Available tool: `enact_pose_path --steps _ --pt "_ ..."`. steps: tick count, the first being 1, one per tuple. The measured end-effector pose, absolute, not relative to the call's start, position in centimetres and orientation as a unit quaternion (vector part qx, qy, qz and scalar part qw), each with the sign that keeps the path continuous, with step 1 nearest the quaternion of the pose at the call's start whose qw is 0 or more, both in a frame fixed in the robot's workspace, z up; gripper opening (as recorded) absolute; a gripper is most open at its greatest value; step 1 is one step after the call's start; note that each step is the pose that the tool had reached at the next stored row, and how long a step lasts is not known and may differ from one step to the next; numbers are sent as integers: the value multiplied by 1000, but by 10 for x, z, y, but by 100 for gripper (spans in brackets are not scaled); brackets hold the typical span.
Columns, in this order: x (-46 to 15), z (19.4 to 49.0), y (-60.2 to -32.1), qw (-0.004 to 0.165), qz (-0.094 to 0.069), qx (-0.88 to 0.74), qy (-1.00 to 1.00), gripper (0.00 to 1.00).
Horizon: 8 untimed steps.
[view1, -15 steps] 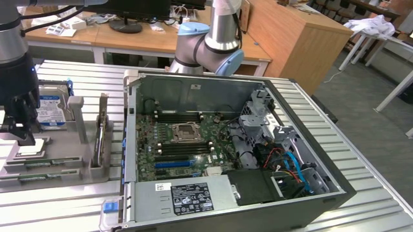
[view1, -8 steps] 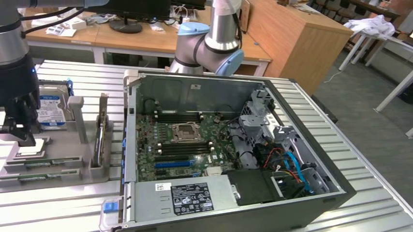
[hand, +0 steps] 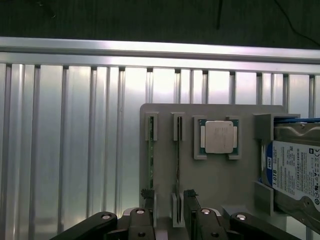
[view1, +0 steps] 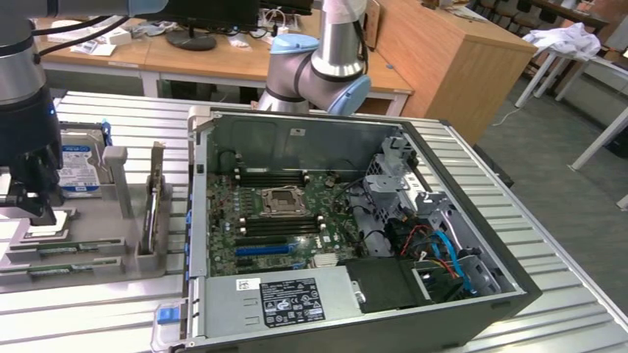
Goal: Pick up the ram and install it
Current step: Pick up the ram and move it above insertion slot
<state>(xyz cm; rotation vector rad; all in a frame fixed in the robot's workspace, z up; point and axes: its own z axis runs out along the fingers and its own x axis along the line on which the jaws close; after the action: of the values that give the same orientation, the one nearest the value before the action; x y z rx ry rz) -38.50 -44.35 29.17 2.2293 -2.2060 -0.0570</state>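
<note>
"Where's the ram (hand: 177, 160)?"

"On edge in the grey holder (hand: 165, 120) on the table (hand: 75, 140), below the part-open end effector (hand: 169, 196). Light, stiff, fragile, I'd say: pinch its flat faces mid-length."

The pincer (hand: 169, 194) is cut off by the wrist view's edge: its fingertips (hand: 191, 197) show, the body behind them does not. Between them the ram (hand: 177, 155) stands edge-on in the grey holder (hand: 210, 175), its chips out of sight and its near end hidden behind a clip. Beside the pincer the hard drive (hand: 295, 170) runs out of the picture, its small print unreadable. In the exterior view the arm (view1: 20, 88) runs off the edge; whether the pincer touches the holder cannot be told.
</note>
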Motion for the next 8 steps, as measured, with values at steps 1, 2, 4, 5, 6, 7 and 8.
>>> enact_pose_path --steps 1,2,4,5,6,7,8 --pt "-385 291 -443 2 -18 711 -703 37" --pt "-385 291 -443 2 -18 711 -703 37" --pt "-385 290 -443 2 -18 711 -703 37" --pt "-385 290 -444 2 -18 711 -703 37" --pt "-385 289 -444 2 -18 711 -703 37" --pt "-385 289 -444 2 -18 711 -703 37" --pt "-385 288 -444 2 -18 711 -703 37"
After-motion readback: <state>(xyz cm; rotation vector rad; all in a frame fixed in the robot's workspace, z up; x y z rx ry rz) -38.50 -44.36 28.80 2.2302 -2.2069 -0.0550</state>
